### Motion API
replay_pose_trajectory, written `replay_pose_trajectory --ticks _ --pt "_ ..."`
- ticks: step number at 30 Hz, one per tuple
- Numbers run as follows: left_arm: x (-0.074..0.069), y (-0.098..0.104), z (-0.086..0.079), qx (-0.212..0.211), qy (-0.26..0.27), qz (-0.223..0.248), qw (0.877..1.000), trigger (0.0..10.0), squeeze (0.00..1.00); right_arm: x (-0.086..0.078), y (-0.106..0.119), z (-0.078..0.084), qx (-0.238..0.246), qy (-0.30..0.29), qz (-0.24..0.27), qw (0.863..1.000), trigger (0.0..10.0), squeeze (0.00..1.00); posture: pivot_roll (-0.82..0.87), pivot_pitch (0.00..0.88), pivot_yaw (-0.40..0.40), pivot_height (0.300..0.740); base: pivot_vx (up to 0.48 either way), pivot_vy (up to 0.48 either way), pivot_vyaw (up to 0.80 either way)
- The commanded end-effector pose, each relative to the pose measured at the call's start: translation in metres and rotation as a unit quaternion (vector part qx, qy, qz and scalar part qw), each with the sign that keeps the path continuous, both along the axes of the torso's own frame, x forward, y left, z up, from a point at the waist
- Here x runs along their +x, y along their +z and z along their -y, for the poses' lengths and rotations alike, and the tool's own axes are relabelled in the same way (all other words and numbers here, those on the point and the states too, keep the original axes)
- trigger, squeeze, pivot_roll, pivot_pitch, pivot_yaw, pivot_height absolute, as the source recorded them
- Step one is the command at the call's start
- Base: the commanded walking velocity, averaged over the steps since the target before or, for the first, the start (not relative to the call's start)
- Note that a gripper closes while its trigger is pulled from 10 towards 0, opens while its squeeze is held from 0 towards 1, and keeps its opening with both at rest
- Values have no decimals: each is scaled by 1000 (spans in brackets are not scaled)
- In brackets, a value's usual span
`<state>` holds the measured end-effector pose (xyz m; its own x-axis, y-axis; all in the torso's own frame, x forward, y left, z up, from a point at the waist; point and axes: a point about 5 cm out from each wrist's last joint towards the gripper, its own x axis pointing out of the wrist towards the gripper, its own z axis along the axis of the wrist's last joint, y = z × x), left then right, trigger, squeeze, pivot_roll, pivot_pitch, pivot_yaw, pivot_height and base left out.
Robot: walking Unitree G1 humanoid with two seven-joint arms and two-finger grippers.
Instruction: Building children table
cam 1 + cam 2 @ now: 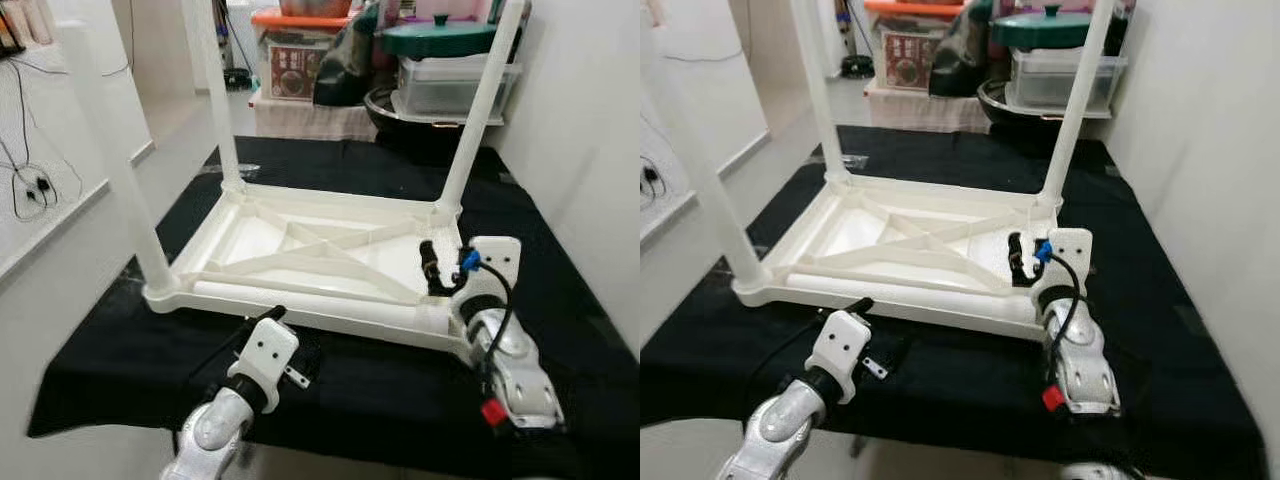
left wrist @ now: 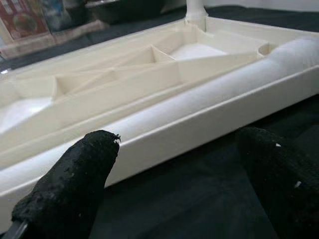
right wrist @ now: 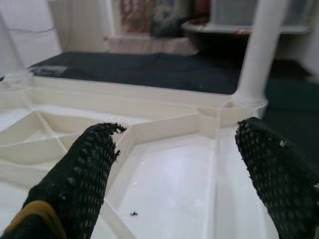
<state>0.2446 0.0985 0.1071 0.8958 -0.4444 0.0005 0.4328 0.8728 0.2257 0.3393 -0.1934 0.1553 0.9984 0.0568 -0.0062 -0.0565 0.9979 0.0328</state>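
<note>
Tabletop (image 1: 300,250) is flipped upside down on the black cloth (image 1: 560,300), three white legs sticking up and a fourth leg (image 1: 300,297) lying loose inside along the near edge. Right gripper (image 3: 174,164) hangs spread wide over the leg-less near corner; left gripper (image 2: 174,164) sits wide open just off the near rim, holding nothing.

A white plastic table top (image 1: 300,250) lies upside down on a black cloth (image 1: 560,290), ribbed underside up with crossed braces. Three white legs (image 1: 478,110) stand upright in its corners. A fourth leg (image 1: 310,297) lies loose along the near edge inside the top.
</note>
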Motion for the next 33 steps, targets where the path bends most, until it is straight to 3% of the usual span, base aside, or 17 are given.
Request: replay_pose_trajectory --ticks 1,4,7,10,13,17,21,28,29,30,33 --pt "-2 -4 -2 8 1 -10 1000 10000 0 2 -6 9 30 13 -31 999 10000 0 74 0 -86 740 0 0 0" --pt "-3 -4 -2 7 1 -11 1000 10000 0 7 -2 21 17 26 -43 999 10000 0 74 0 -87 740 0 0 0" --pt "-4 -5 -1 6 0 -12 1000 10000 0 9 2 34 39 43 -66 996 10000 0 75 0 -90 740 0 0 0" --pt "-6 -7 1 4 -7 -21 1000 10000 0 6 -1 45 51 109 -135 984 10000 0 72 0 -87 740 0 0 0" --pt "-9 -8 2 1 -17 -30 999 10000 0 3 0 49 56 139 -157 976 10000 0 72 0 -89 740 0 0 0" --pt "-17 -12 4 -17 -51 -62 997 10000 0 -1 5 66 108 181 -214 954 10000 0 75 0 -93 740 0 0 0" --pt "-24 -15 7 -16 -72 -74 995 10000 0 -3 5 82 138 185 -261 937 10000 0 69 0 -98 740 0 0 0" --pt "-23 -16 7 -16 -68 -75 995 10000 0 -7 6 86 157 203 -292 921 10000 0 67 0 -102 740 0 0 0" --pt "-23 -16 7 -15 -67 -75 995 10000 0 -11 7 88 171 219 -304 911 10000 0 59 0 -103 740 0 0 0" --pt "-23 -16 7 -15 -67 -75 995 10000 0 -11 7 88 171 219 -304 911 10000 0 59 0 -103 740 0 0 0" --pt "-23 -15 7 -13 -66 -78 995 10000 0 -28 5 93 188 266 -348 879 10000 0 57 0 -103 740 0 0 0"
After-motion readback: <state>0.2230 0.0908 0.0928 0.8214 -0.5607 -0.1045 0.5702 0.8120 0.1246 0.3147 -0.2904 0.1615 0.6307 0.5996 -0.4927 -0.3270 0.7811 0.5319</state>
